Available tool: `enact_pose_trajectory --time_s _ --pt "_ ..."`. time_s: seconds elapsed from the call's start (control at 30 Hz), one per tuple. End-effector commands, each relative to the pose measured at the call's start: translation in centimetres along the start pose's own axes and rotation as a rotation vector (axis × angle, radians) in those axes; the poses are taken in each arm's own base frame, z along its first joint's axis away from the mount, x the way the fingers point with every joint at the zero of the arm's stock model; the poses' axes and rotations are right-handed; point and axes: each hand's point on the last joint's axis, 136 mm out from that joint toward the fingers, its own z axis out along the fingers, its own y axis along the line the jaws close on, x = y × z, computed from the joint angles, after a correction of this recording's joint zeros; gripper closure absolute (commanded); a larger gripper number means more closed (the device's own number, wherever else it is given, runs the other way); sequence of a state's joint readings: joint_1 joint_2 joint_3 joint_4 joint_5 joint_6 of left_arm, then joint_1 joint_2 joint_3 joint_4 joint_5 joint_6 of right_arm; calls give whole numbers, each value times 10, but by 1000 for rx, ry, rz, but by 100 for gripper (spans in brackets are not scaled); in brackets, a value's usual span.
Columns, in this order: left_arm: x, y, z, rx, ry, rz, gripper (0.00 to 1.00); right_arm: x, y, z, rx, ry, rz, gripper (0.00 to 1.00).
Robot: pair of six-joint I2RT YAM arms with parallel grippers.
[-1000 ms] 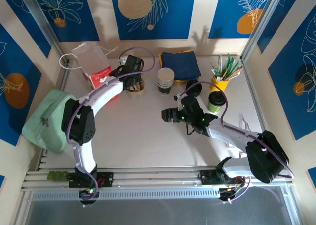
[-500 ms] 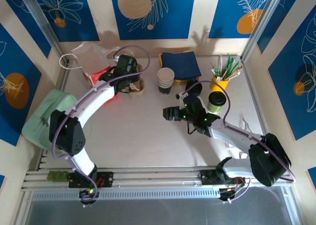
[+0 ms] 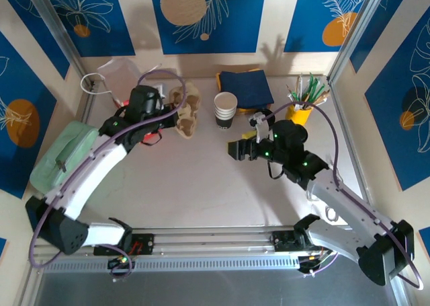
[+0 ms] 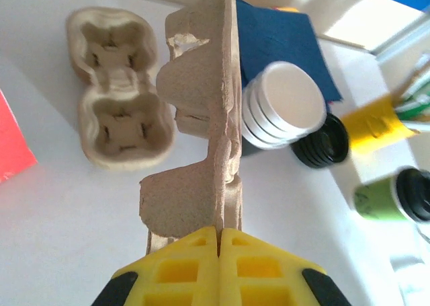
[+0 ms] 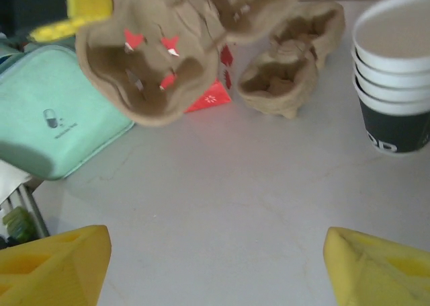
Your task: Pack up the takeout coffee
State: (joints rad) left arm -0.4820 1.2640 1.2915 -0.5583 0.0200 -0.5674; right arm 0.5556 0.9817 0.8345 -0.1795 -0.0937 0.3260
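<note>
1. Blue walls with painted leaves stand around a pale table (image 3: 201, 185).
2. The left gripper (image 4: 220, 233) is squeezed tight on the edge of a brown cardboard cup tray (image 4: 201, 151). It holds the tray up on its side, off the table.
3. A second cup tray (image 4: 121, 118) lies flat on the table just behind the first one, with its two pockets facing up.
4. The right gripper (image 5: 215, 265) has its yellow fingers spread wide, and nothing is between them. It hangs over bare table and points toward the trays.
5. The takeout coffee (image 4: 386, 200) (the one with lime-green sides and a black lid) sits on the right side of the table. It is just beside a yellow pot (image 4: 376, 118) full of sticks and well apart from both trays.
6. A stack of cups (image 3: 226, 109) with white rims stands between the trays and the coffee.
7. A few nested black lids lie next to that stack.
8. Dark blue napkins (image 3: 245, 89) lie at the back of the table.
9. A soft mint-green bag (image 3: 64, 155) rests at the left edge.
</note>
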Motion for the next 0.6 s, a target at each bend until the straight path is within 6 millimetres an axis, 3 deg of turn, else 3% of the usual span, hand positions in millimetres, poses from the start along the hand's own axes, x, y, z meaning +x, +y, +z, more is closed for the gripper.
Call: enact_pose_trajectory --time_s 0.0,0.2,0.37,0.57 --pt "29 -14 -18 133 94 0 100 -1 21 -13 -47 75 -64 17" --pt "63 -35 -41 324 180 -33 100 -4 44 -6 -31 169 -162 18" --pt "82 -42 -46 423 218 -75 100 3 63 8 -32 258 -227 17" --pt "93 -46 -45 484 248 -102 100 18 64 25 15 365 -271 15"
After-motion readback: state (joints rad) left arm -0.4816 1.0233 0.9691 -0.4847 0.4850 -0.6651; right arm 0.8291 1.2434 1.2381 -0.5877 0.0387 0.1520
